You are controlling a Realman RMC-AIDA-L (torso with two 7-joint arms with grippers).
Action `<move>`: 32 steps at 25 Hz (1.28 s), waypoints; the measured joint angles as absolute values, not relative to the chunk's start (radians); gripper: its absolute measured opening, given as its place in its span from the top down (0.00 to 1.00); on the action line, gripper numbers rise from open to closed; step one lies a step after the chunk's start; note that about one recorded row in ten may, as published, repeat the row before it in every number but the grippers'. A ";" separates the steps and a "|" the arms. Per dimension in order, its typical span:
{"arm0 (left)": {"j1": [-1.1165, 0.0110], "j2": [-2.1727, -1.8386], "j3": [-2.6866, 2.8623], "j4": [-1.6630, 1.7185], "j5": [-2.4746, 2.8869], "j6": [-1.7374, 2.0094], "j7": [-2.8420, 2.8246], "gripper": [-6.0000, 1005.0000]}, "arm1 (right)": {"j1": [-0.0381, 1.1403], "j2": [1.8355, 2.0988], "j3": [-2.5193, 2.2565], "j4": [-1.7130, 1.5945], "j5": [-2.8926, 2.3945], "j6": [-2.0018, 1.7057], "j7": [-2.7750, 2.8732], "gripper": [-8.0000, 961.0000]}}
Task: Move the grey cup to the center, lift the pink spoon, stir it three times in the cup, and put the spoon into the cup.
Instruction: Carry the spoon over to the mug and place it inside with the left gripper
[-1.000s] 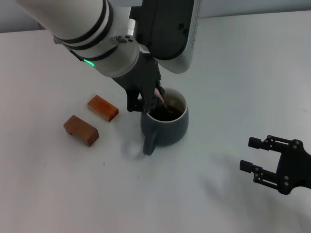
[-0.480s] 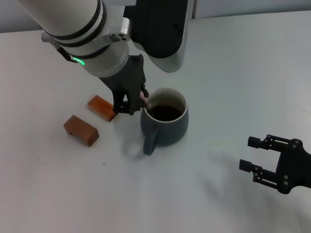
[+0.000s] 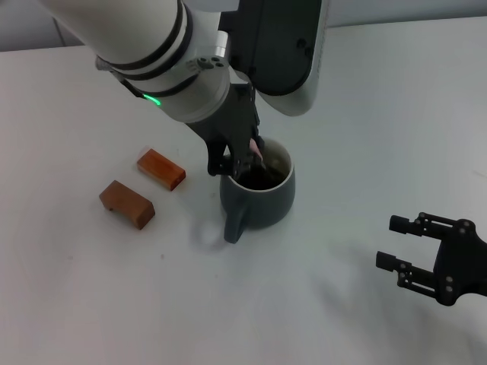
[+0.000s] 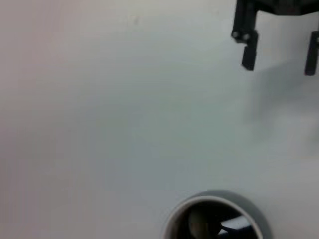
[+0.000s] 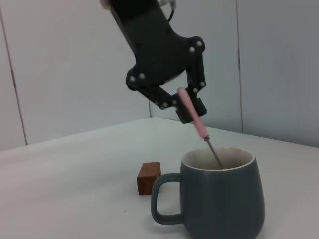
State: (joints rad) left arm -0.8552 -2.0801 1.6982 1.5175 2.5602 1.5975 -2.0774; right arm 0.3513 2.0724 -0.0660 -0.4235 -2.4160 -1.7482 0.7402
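The grey cup (image 3: 259, 194) stands mid-table with its handle toward the front; it also shows in the right wrist view (image 5: 219, 199) and its rim in the left wrist view (image 4: 215, 216). My left gripper (image 3: 242, 154) hangs just above the cup's rim and is shut on the pink spoon (image 3: 256, 149). In the right wrist view the spoon (image 5: 195, 119) slants down with its metal stem inside the cup; its bowl is hidden there. My right gripper (image 3: 396, 243) is open and empty low at the front right, also seen in the left wrist view (image 4: 279, 47).
Two brown wooden blocks (image 3: 160, 168) (image 3: 126, 204) lie left of the cup; one shows behind the mug in the right wrist view (image 5: 148, 178). The white table (image 3: 365, 114) stretches around them, with a wall beyond its far edge.
My left gripper with the spoon swung left to the cup's left rim, then back right over the cup's inside. The cup and my right gripper stayed put.
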 joint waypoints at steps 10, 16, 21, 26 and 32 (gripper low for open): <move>-0.867 -2.080 1.682 1.539 2.581 1.702 -2.116 0.84 | 0.351 2.072 -0.066 -0.425 -2.416 -1.750 0.737 0.37; -0.858 -2.080 1.691 1.554 2.538 1.666 -2.116 0.84 | 0.351 2.072 -0.068 -0.425 -2.416 -1.750 0.737 0.37; -0.851 -2.080 1.714 1.537 2.551 1.600 -2.117 0.84 | 0.351 2.072 -0.070 -0.425 -2.416 -1.751 0.737 0.37; -0.850 -2.080 1.716 1.533 2.613 1.579 -2.142 0.84 | 0.349 2.072 -0.068 -0.425 -2.416 -1.753 0.736 0.37; -0.856 -2.080 1.702 1.531 2.632 1.628 -2.153 0.84 | 0.348 2.072 -0.068 -0.425 -2.416 -1.753 0.735 0.37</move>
State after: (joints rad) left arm -0.8562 -2.0800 1.7019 1.5307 2.6322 1.6284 -2.1528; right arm 0.3480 2.0724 -0.0678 -0.4248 -2.4161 -1.7535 0.7348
